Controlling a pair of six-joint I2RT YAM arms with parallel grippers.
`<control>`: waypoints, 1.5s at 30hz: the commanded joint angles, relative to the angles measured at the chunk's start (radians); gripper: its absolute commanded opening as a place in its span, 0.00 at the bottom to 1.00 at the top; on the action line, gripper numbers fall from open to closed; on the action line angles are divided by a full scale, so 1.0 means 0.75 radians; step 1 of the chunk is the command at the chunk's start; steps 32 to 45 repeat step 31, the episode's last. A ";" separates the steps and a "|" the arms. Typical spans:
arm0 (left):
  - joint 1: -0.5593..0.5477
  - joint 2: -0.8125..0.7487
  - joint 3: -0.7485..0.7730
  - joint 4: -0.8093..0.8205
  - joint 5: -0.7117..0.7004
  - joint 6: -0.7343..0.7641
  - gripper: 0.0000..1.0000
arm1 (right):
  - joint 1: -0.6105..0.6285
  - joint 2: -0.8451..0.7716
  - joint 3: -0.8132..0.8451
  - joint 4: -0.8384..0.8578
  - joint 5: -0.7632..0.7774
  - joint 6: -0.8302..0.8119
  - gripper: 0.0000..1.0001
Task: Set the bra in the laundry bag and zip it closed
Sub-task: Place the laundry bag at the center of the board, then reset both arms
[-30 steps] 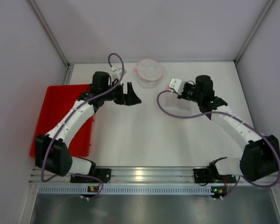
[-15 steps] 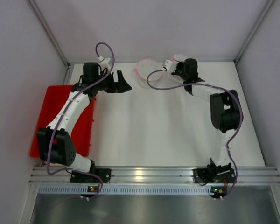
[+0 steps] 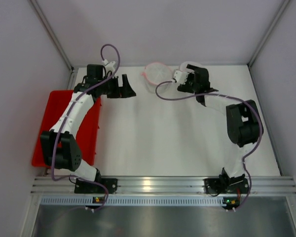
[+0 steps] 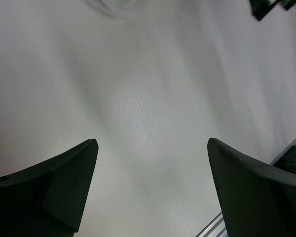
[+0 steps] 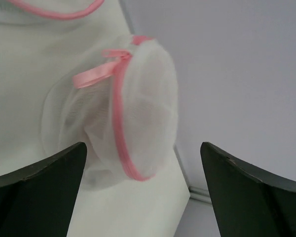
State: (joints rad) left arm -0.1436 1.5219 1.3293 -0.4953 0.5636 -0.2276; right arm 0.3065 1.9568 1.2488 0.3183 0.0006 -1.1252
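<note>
Starting at the bottom of the top view, both arms are bolted to the rail at the near edge of the white table (image 3: 163, 143). A red tray (image 3: 59, 123) lies along the left side, with the left arm crossing over it on its way to the upper left. The left gripper (image 3: 129, 89) hangs over bare table, jaws spread wide with nothing in them. Its wrist view shows only tabletop between the two dark fingers (image 4: 64, 187).

The right arm is folded up on the right side, with its head near the back edge, just right of the laundry bag (image 3: 155, 76). The right gripper (image 5: 143, 148) is wide open too and isn't touching anything. A second mesh bag sits just past its fingertips.

The laundry bag itself is at upper centre of the top view, close to the back wall (image 3: 163, 29). It's between the two grippers and nearer the right one, and it's round white mesh with a pink rim. From the right wrist you get the second bag's domed mesh side, with pink zip trim (image 5: 119, 128) round its edge and a pink ribbon pull (image 5: 91, 74) near the top. The zip looks shut along the stretch I can see, but I can't tell for the rest. There's another pink edge at the upper left of that view, and it's the laundry bag. I honestly can't make out the bra through the mesh.
</note>
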 commanded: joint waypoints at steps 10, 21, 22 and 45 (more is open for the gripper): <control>0.030 -0.012 -0.042 -0.237 -0.270 0.174 0.98 | 0.013 -0.739 0.133 -1.033 -0.144 0.665 0.99; -0.093 -0.309 -0.265 -0.237 -0.301 0.346 0.98 | 0.054 -1.040 -0.310 -1.288 -0.314 1.099 0.99; -0.109 -0.321 -0.283 -0.237 -0.334 0.350 0.98 | 0.056 -1.085 -0.343 -1.265 -0.312 1.101 0.99; -0.164 -0.415 -0.382 -0.242 -0.369 0.336 0.98 | 0.068 -1.157 -0.464 -1.226 -0.289 1.116 0.99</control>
